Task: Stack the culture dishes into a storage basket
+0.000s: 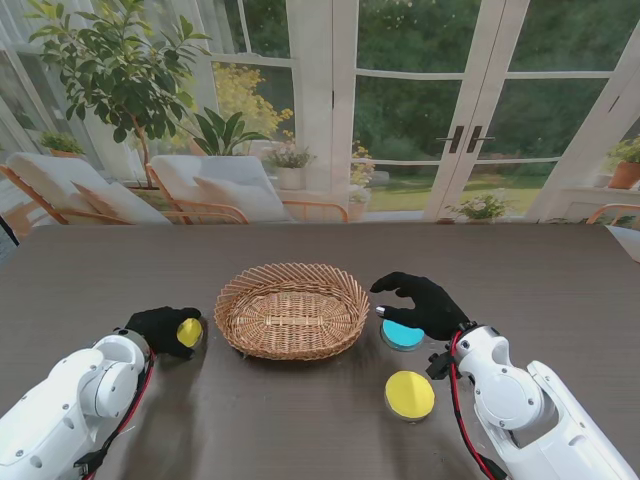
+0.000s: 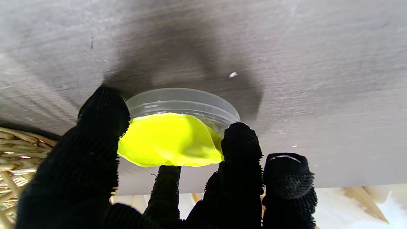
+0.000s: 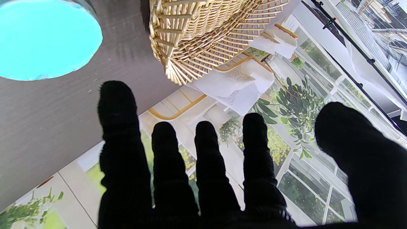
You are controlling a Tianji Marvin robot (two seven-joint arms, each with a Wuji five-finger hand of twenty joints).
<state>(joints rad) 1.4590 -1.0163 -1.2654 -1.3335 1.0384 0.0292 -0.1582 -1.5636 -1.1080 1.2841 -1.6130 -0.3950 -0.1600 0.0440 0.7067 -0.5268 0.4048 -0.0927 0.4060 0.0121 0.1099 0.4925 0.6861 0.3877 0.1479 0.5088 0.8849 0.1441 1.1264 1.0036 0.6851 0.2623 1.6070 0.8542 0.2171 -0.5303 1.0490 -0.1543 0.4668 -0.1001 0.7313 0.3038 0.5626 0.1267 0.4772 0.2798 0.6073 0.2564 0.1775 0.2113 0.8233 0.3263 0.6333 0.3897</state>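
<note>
At about eight o'clock on the dark wood-grain surface, the black-gloved left hand is clasped around a clear round plastic culture dish with a yellow filling. The left wrist view shows that dish pinched at its rim, the thumb on one side and the fingertips on the other, with one edge tipped up off the surface; whether the far edge touches the wood cannot be told.

Just to the right of that hand, in the middle of the surface, sits the oval woven wicker storage basket, with no dishes visible inside it.

At about four o'clock from the basket, just beside its rim, lies a clear round culture dish with a turquoise filling, flat on the surface. The black-gloved right hand hovers over it, fingers spread and gently curled, gripping nothing. In the right wrist view the fingers are parted and free of everything, with the turquoise dish and the basket's woven wall both apart from them.

Nearer to me, at about five o'clock, a second clear round culture dish with a yellow filling rests flat, close beside the right wrist and apart from the turquoise one.
</note>
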